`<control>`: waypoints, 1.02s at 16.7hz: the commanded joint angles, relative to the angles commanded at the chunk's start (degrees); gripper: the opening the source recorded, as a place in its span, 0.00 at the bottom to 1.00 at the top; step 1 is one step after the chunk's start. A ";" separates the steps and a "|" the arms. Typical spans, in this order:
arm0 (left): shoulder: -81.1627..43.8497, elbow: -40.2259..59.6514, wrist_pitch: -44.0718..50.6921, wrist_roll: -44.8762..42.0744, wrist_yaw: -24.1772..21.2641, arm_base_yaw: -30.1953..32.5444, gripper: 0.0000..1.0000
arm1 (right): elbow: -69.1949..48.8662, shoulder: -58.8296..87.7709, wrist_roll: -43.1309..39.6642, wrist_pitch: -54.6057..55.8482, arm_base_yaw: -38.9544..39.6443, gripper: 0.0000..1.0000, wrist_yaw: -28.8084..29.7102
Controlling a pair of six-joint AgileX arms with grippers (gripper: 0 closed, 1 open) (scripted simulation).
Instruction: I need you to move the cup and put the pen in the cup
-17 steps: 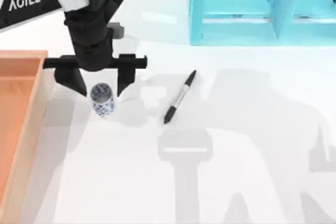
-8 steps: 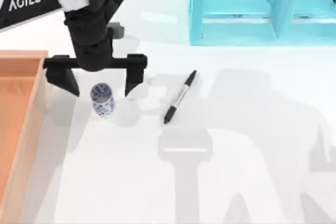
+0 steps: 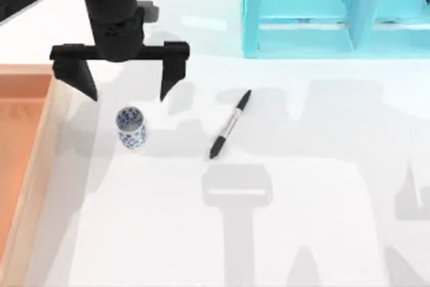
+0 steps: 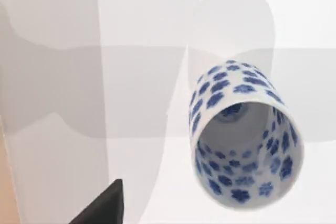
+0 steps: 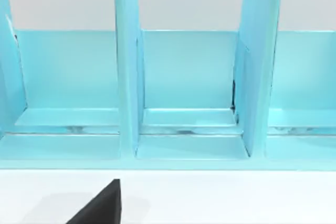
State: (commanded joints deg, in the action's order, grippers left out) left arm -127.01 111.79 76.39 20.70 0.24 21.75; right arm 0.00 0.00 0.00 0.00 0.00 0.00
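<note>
We hold our left gripper (image 3: 126,89) above the desk near its left side, its black jaws spread wide and gripping nothing. Just in front of it, apart from both fingertips, the small cylindrical white cup with a blue floral pattern (image 3: 131,128) stands upright on the plain white desk (image 3: 302,220). Our left wrist view looks down into the cup's open mouth (image 4: 244,148), with bare desk all round it.

The slim black marker pen with a grey-white labelled middle band (image 3: 230,124) lies flat and slanted to the right of the cup, well apart from it, with open white surface between the two. In front of both things the desk runs bare toward the near edge, crossed by soft grey shadows.

Along the left edge sits a shallow orange-brown wooden tray (image 3: 33,166), its raised rim near the cup but not touching it. At the back right stands a pale turquoise shelf rack with upright dividers (image 3: 302,11); our right wrist view faces its compartments (image 5: 189,77). We cannot tell how the right gripper's jaws stand.
</note>
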 joint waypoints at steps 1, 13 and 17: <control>-0.56 4.27 3.51 0.00 -0.03 0.06 1.00 | 0.00 0.00 0.00 0.00 0.00 1.00 0.00; -2.70 30.06 25.93 -0.29 -0.10 0.32 1.00 | 0.00 0.00 0.00 0.00 0.00 1.00 0.00; -4.27 29.32 23.54 -0.75 1.32 2.25 1.00 | 0.00 0.00 0.00 0.00 0.00 1.00 0.00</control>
State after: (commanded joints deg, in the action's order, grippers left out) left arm -131.28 141.11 99.93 19.95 1.56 24.00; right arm 0.00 0.00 0.00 0.00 0.00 0.00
